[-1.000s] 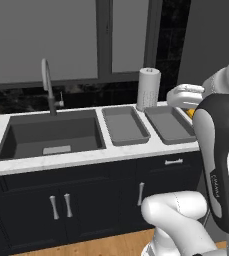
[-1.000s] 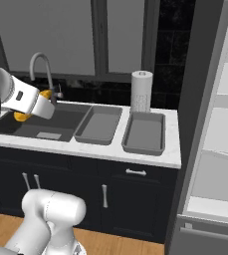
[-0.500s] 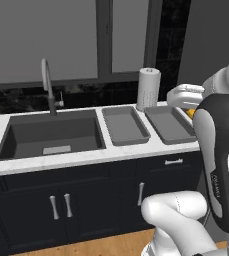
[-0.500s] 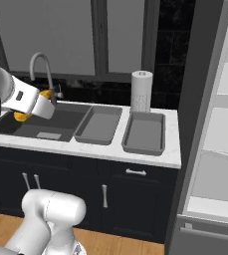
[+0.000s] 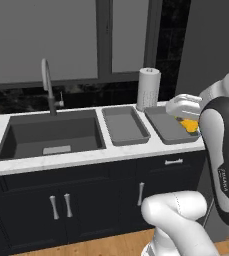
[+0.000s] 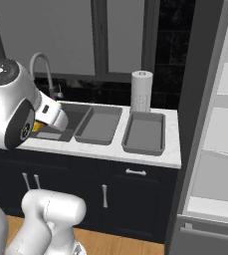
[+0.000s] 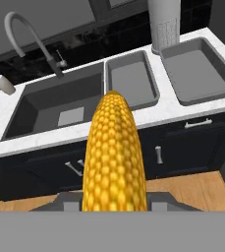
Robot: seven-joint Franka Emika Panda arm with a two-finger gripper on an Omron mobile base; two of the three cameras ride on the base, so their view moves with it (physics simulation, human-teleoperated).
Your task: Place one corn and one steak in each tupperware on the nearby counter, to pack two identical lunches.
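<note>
fingers (image 7: 113, 197) clamped on stubby yellow-orange corn cob (image 7: 113, 152) | both grey shallow rectangular tupperware trays (image 7: 131, 78) empty | risk: cob (held off the white marble bench (image 7: 153, 114)) drops short if released early

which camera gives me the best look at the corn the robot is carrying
The hand view: the corn stands large and unblocked at centre frame, its kernels clear. In the left base view it is a small yellow patch beside the arm; in the right base view just an orange sliver behind the arm.

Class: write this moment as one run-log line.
pincer: shut on corn | tupperware: both empty | place: in front of counter
</note>
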